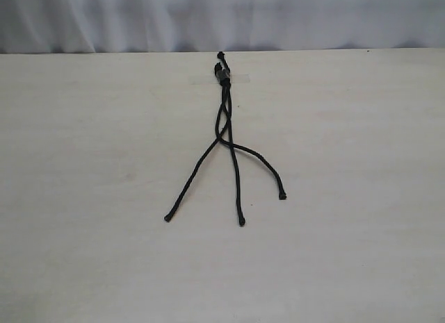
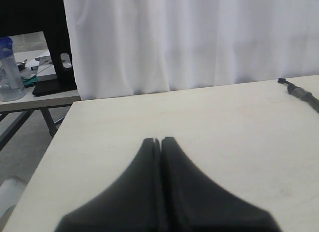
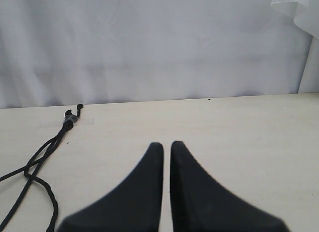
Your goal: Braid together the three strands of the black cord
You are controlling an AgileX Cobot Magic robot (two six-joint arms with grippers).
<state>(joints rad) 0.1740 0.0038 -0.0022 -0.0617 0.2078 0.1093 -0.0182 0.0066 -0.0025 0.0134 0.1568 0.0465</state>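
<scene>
Thin black cord point(image 1: 223, 76) lies mid-tabletop point(image 1: 361, 253), its taped knot at 12 o'clock. Its three strands point(image 1: 223, 137) cross loosely, then fan toward 7, 6 and 5 o'clock. The surface is pale wood grain, with a white curtain point(image 1: 104, 17) behind. Left jaws and right jaws are clenched, empty.

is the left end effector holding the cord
No, the left end effector is shut on nothing, and the cord lies apart from it.

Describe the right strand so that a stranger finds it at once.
On the pale table a black cord runs from its taped end near the curtain and splits in three. The right strand alone curves to the right of the exterior view, its tip apart from the other two.
</scene>
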